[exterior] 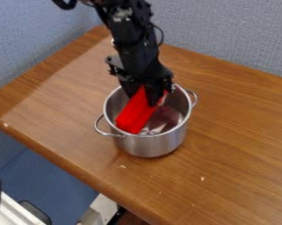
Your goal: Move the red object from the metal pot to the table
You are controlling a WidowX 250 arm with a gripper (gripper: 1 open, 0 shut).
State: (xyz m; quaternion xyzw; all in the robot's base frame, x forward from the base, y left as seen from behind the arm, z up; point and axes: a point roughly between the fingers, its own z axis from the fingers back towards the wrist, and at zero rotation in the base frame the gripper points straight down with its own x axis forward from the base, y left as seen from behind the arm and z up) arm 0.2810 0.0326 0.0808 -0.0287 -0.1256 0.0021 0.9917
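Observation:
The metal pot (pixel 149 141) stands near the middle of the brown wood-grain table (pixel 49 97), a loop handle showing on its left side. My gripper (pixel 144 90) reaches down over the pot's mouth from the back left and is shut on the upper end of the red object (pixel 136 114). The red block hangs tilted, its lower end still inside the pot below the rim. The black fingers hide the block's top end.
A blue-grey wall runs behind the table. The table's rounded front edge drops to the floor at the lower left. Bare wood lies left of the pot and to its right and front.

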